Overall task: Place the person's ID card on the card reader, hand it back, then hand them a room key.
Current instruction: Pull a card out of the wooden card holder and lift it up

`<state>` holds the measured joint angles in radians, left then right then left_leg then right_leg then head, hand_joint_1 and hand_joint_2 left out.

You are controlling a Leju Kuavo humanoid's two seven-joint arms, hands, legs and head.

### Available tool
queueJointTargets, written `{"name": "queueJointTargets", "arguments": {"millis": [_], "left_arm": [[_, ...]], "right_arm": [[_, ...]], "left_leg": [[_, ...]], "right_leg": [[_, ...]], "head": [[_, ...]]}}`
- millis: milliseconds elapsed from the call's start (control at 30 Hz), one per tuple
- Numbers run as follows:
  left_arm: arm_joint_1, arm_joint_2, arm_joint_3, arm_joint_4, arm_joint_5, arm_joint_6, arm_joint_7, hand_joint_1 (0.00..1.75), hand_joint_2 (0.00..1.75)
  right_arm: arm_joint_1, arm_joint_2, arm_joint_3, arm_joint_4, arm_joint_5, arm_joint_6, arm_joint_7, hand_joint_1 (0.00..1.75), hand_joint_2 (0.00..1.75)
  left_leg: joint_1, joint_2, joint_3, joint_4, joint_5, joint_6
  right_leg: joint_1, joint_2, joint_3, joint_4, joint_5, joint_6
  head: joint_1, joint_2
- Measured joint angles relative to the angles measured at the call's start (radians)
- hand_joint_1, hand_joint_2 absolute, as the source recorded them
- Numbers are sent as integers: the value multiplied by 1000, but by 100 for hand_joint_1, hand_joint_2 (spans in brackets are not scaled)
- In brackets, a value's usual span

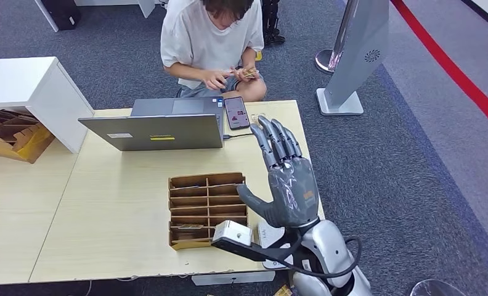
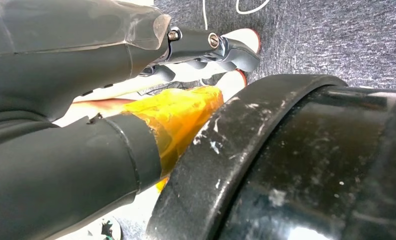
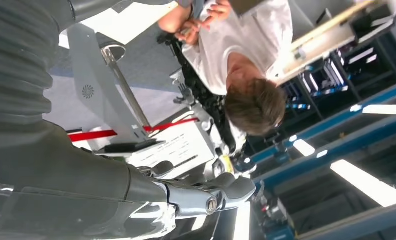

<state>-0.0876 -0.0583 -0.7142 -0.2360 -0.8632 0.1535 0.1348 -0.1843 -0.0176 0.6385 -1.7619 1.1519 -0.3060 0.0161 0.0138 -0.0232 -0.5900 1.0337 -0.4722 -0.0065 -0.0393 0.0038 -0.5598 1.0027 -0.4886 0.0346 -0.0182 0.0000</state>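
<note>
Right hand (image 1: 289,185) was raised over the near right part of the pale wooden table (image 1: 112,209), palm towards the person, fingers straight and spread, thumb out to the side, holding nothing. I read it as a hand raised towards the person, as in a wave.

Left hand (image 2: 136,60) hung low by the robot's body; its fingers looked straight in the left wrist view, holding nothing.

Ahead of the right hand's fingertips, across the far table edge, the seated person in a white T-shirt (image 1: 212,37) held a small card-like item (image 1: 248,73) in both hands. I took it for the ID card, though it was too small to be sure.

Judged progress: nothing done yet. Card not received, not read, not returned; no key handed over.

The black phone-like slab with a lit screen (image 1: 236,113), just beyond the fingertips beside the open grey laptop (image 1: 161,126), may be the reader; uncertain. The brown cardboard compartment tray (image 1: 207,206) lay just thumb-side of the palm, with a small white box on a black mount (image 1: 232,233) below the thumb.

Room: open air forward towards the person. The table's right edge ran under the hand's outer side, carpet beyond. The laptop lid would crowd any sweep across to the thumb side.
</note>
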Motion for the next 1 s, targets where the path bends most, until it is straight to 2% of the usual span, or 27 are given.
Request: {"name": "queueJointTargets", "arguments": {"millis": [567, 1000], "left_arm": [[3, 1, 0, 0, 4, 5, -5, 0, 0], [3, 1, 0, 0, 8, 5, -6, 0, 0]], "right_arm": [[28, -103, 109, -47, -10, 108, 2, 0, 175], [87, -137, 163, -38, -19, 124, 9, 0, 175]], "left_leg": [[0, 0, 0, 0, 0, 0], [0, 0, 0, 0, 0, 0]], "right_leg": [[0, 0, 0, 0, 0, 0], [0, 0, 0, 0, 0, 0]], "head": [[0, 0], [0, 0]]}}
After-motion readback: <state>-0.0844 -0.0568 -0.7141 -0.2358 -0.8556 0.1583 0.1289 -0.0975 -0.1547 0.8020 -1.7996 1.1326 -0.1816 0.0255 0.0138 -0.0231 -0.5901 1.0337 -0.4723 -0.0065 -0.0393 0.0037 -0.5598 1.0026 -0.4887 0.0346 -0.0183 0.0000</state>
